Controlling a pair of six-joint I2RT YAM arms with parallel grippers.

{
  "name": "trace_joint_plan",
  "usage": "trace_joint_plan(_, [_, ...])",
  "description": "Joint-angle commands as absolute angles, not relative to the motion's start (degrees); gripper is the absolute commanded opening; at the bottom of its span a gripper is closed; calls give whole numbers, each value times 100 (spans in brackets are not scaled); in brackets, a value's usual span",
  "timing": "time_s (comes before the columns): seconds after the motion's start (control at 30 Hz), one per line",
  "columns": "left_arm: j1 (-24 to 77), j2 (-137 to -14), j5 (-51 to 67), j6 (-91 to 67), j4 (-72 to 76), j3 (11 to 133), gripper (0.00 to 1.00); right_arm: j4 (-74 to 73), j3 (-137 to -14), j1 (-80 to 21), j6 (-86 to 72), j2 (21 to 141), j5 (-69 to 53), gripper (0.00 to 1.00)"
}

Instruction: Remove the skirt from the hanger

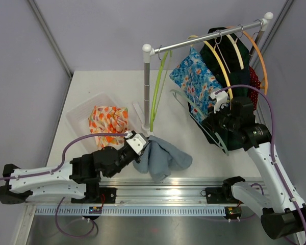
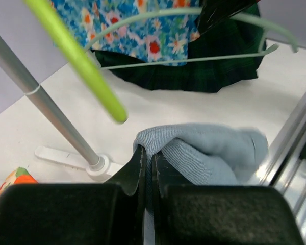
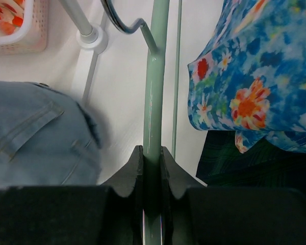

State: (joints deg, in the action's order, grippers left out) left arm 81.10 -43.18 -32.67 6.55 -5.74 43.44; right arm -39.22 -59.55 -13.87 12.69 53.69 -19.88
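1 camera high behind, looking down, 2 wrist cameras close-up, all 3 share denim skirt (image 1: 163, 159)

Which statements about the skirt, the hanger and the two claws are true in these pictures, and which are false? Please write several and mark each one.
1. The left claw is shut on the light blue denim skirt. True.
2. The right claw is open and holds nothing. False: it is shut on the pale green plastic hanger.
3. The denim skirt rests on the white table, off the hanger. True.
4. The clear plastic basket is empty. False: an orange floral cloth lies in it.
5. The lime green hanger hangs from the metal rail. True.
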Motion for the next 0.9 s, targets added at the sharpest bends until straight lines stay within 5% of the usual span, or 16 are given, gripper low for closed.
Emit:
trace_joint_plan(0.0, [7735,-4210,-2945,536,412,4167,0,-3779,-6372,-1371,1380,5273,-2364,0])
trace_joint_plan(0.33, [6830,-4447,-2426,106,686,3525,0,-4315,-7022,-1362,1670,5308,-2689,0])
trace_joint_plan(0.4, [6742,-4430,-2294,27,616,3419,12,-4403,-7268,-1362,1661,5405,-2689,0])
trace_joint_plan(0.43, [6715,-4386,-2259,-43,502,3402,26,-4421,-7373,-1362,1635,5449,-2681,0])
trace_joint_plan(0.47, [6724,-4342,-2180,-140,440,3410,57,-4464,-7618,-1362,1556,5562,-2663,0])
trace_joint_plan(0.6, [6724,-3982,-2031,-202,80,3550,97,-4737,-8410,-1362,1328,5993,-2392,0])
trace_joint_plan(0.87, [6715,-3648,-1687,-413,-870,3937,99,-4878,-10069,-1389,1055,7020,-1969,0])
